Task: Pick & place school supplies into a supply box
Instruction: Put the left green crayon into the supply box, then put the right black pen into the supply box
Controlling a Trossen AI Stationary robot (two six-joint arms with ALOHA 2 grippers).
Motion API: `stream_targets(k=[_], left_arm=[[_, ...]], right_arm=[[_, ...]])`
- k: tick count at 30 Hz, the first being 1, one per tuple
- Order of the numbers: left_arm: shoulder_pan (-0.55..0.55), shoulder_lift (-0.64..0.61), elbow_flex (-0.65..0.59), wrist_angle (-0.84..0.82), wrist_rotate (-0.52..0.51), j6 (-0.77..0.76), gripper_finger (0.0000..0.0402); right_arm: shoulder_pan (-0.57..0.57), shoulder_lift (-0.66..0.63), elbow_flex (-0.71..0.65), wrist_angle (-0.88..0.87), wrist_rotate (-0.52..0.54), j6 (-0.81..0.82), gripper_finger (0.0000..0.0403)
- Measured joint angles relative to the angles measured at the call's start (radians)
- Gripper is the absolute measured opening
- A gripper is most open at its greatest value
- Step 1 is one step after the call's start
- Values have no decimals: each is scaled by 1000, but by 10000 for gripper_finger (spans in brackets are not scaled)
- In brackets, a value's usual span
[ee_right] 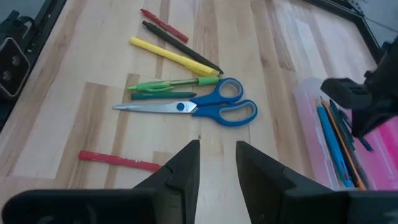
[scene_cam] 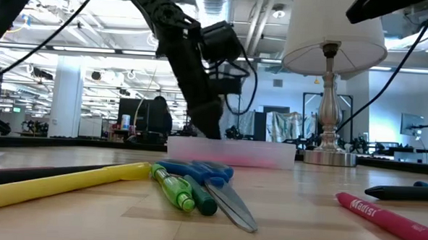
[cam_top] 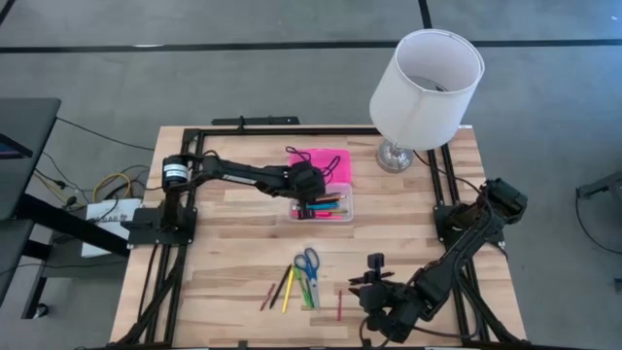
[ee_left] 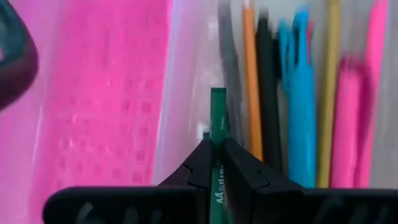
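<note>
With the left gripper (ee_left: 214,149) pinching a green pencil (ee_left: 218,118) over the box (cam_top: 335,213), its jaws should part low, lengthwise beside the other pens (ee_left: 298,93), while the right gripper (ee_right: 217,165) waits spread.

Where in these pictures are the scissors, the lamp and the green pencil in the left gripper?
scissors (ee_right: 205,108): right wrist view, by the pivot where blades meet blue handles.
lamp (cam_top: 426,86): high view, side of the white shade.
green pencil (ee_left: 218,118): left wrist view, shaft just beyond the fingertips.
</note>
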Motion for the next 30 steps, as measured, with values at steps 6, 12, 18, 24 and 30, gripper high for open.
stream_targets(k=[6, 12, 18, 24, 30], left_arm=[[6, -4, 0, -38, -7, 17, 15], [-10, -5, 0, -81, -3, 52, 47], [-22, -5, 0, -80, -57, 52, 94], [-23, -13, 5, -90, -59, 46, 109], [-38, -72, 85, -215, -12, -31, 109]], right_arm=[[1, 0, 0, -1, 0, 0, 98], [1, 0, 0, 3, 1, 1, 98], [1, 0, 0, 3, 1, 1, 98], [1, 0, 0, 2, 2, 1, 98], [1, 0, 0, 2, 2, 1, 98]])
